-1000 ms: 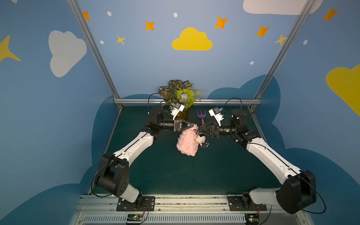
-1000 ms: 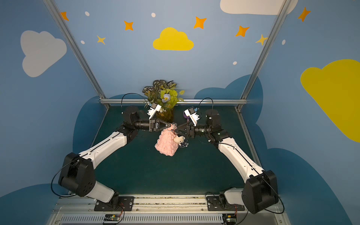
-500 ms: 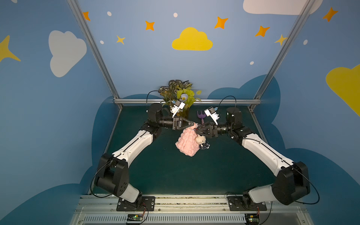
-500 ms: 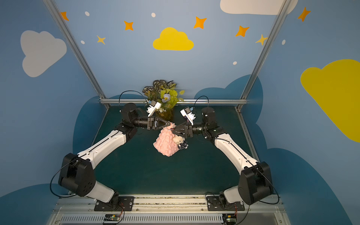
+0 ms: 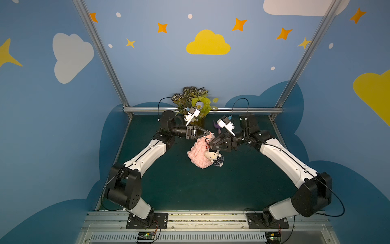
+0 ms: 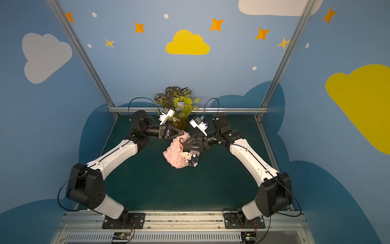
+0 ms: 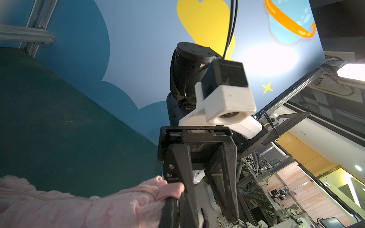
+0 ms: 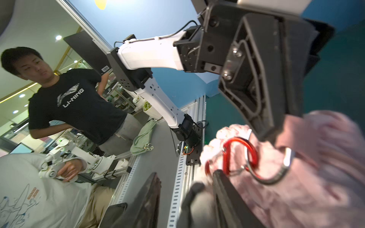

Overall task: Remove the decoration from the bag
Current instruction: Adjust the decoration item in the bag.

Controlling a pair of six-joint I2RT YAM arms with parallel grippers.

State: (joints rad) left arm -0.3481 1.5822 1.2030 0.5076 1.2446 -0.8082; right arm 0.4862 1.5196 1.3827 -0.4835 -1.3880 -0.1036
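Jaws of the left gripper (image 5: 210, 133) pinch the pink bag (image 5: 198, 156) at its top corner. The right gripper (image 5: 211, 145) has its jaws apart by the red clip (image 8: 253, 152). Wide green mat (image 5: 190, 190) spreads in front. The decoration (image 5: 213, 157) hangs against the bag, on the right arm's side. A fork (image 5: 217, 125) and flowers (image 5: 198, 103) sit close behind, at the back edge.

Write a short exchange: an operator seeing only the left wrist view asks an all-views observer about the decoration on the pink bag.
Operator: Where does it sit?
Observer: In both top views the decoration rests against the bag, on the side nearer the right arm.
Operator: What fastens it?
Observer: The right wrist view shows a red carabiner hooked through a silver ring at the bag's end.
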